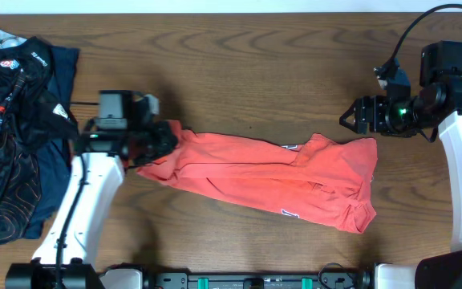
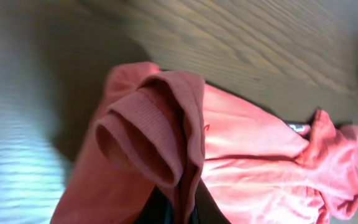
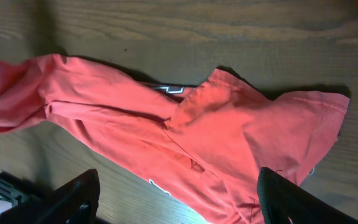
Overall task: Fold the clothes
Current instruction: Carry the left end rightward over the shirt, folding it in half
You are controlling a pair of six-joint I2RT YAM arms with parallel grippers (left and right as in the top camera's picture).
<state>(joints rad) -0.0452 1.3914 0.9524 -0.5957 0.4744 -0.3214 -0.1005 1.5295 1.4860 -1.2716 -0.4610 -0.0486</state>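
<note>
1. The brown wooden worktop carries the coral T-shirt as a rumpled, elongated bunch at its middle.
2. The left hand pinches its left end; the right hand stands wide and empty near its right end.
3. No neat fold shows, but the long sides are already folded in.

The clothes are noted as matt knit cloth, ribbed at one hem; the table is finished in smooth, grained wood.

You are looking at one coral-red T-shirt lying between two pincers, the left gripper and the right gripper, and one heap of dark clothes lying beyond the left gripper's outer side.
</note>
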